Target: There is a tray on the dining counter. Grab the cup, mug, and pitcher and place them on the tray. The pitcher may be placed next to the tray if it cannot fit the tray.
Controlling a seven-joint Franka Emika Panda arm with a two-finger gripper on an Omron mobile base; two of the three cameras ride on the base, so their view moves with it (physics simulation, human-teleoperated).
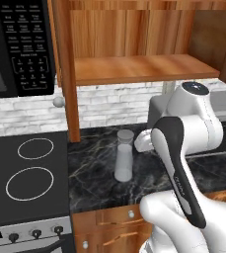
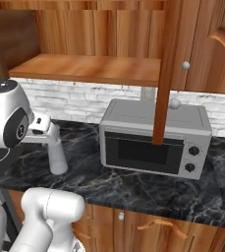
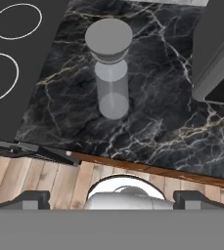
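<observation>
One pitcher stands upper centre: glass, likely slick and top-heavy. I'd grasp its mid-body; my gripper is spread wide, empty.

A home kitchen, rendered.

We see a black marble bench with pale veins running along a white brick backsplash, a black glass cooktop with ringed burners and front knobs to one side, and a grey toaster oven standing on the bench. Warm wood cabinets with round knobs sit below, an open wood shelf hangs above, and a black microwave is mounted over the cooktop.
</observation>
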